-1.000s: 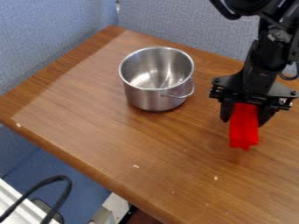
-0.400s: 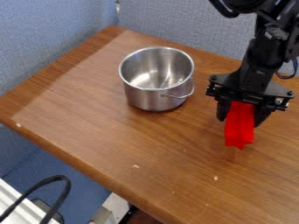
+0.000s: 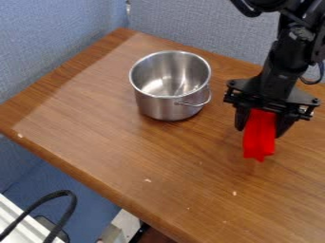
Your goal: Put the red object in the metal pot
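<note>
**Blue-walled corner, wooden desk: carry stage for the red object**

Blue fabric wall panels are seen behind a brown wooden desk (image 3: 114,114), whose near edge runs diagonally across the view; a dark cable is visible on the floor below it.

On the desk, toward its far side, the metal pot (image 3: 172,85) is found standing upright and empty, its thin wire handle turned toward the right. Well apart from it, on the right of the desk, the red object (image 3: 261,136) is seen, its lower end on or just above the wood; which of the two cannot be told. Its upper end is taken between the fingers of the black end effector (image 3: 271,114), which is pointed almost straight down. The end effector appears clenched on the red object, with its jaws set on either side of the block's top.

The step in hand is judged to be the carry, with the grasp already made. For the next move, a lift clear of the desk is called for, then a traverse left to a point above the pot's rim, high enough that the hanging block clears that rim before release.
</note>
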You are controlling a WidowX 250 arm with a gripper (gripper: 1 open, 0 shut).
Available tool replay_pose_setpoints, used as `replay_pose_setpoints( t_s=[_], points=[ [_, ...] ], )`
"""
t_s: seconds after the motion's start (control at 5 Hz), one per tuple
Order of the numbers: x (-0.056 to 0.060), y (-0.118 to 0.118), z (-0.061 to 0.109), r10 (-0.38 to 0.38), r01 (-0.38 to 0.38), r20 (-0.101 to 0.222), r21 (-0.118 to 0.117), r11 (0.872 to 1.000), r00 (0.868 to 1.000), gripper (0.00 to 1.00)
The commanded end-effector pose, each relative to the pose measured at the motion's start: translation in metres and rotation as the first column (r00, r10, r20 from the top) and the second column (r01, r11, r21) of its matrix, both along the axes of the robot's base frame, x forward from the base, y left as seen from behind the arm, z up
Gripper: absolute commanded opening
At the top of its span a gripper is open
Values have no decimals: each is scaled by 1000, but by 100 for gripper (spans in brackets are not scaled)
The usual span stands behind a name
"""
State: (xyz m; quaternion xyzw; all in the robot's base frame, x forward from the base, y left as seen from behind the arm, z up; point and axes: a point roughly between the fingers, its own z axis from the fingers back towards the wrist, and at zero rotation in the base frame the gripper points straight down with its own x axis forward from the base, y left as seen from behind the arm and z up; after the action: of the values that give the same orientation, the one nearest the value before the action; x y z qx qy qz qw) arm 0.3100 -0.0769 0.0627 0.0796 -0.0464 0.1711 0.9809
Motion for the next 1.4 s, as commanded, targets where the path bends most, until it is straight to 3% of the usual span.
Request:
replay_pose_setpoints(
  t_s=[0.0,0.2,0.4,0.6,0.8,1.0,1.2],
  points=[
    [12,4,38,-6,9,98,-30,1000,995,0],
    [15,4,45,-58,61,90,-36,997,994,0],
    [25,12,67,-137,144,127,-44,989,982,0],
    [30,34,64,-144,151,137,-39,988,980,0],
    [22,37,59,-159,164,138,-26,986,978,0],
    [24,36,55,-175,185,141,-65,981,975,0],
    [33,39,45,-166,179,143,-81,981,976,0]
  ],
)
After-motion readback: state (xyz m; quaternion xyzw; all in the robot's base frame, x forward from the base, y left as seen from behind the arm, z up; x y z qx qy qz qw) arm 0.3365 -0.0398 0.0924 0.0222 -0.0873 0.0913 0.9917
